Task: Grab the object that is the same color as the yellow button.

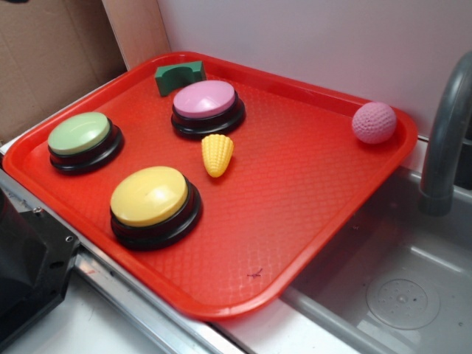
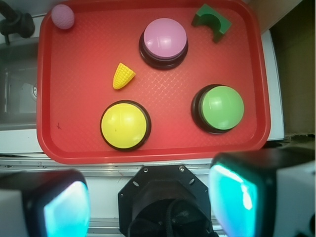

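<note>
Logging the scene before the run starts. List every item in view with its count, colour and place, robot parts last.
tray: 1, red, on the counter beside the sink
yellow button: 1, yellow dome on black base, near edge of tray
green button: 1, green dome, left side of tray
pink button: 1, pink dome, back of tray
corn cob: 1, yellow, between pink and yellow buttons
ball: 1, pink, far right corner
block: 1, green, arched, back edge
sink: 1, grey, right of tray
faucet: 1, grey, over sink
claw: 1, open, empty, off the tray

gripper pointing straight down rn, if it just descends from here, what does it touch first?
Probably the metal strip at the red tray's near edge, not the toys. In the wrist view the gripper frames that strip; the corn cob and yellow button lie farther ahead. Depth is unclear.
</note>
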### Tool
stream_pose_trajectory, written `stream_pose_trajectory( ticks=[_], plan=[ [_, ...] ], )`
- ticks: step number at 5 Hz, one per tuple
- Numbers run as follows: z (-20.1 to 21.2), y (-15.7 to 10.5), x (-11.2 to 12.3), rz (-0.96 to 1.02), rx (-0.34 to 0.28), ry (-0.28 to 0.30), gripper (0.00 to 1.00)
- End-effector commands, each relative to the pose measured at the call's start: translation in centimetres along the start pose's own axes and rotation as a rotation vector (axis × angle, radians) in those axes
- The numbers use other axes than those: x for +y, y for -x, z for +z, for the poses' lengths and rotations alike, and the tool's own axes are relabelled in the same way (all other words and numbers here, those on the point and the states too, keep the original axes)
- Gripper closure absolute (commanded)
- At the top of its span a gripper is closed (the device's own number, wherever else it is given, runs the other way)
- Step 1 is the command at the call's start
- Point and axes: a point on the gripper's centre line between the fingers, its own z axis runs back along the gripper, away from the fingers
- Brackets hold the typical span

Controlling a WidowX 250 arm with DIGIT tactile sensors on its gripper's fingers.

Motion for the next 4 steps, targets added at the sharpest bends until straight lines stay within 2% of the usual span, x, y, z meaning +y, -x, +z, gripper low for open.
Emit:
stream_pose_trajectory(
  ticks=[1,2,3,4],
  plan=[
    [0.0,0.0,0.0,0.000,0.000,0.000,0.00],
    [-5.3,-4.5,-1.1,0.064,0.031,-0.027,0.00],
    [-8.3,-8.1,-2.0,0.277,-0.037,-0.124,0.00],
    [-10.9,-10.5,-1.9,0.525,-0.113,-0.168,0.00]
  ],
)
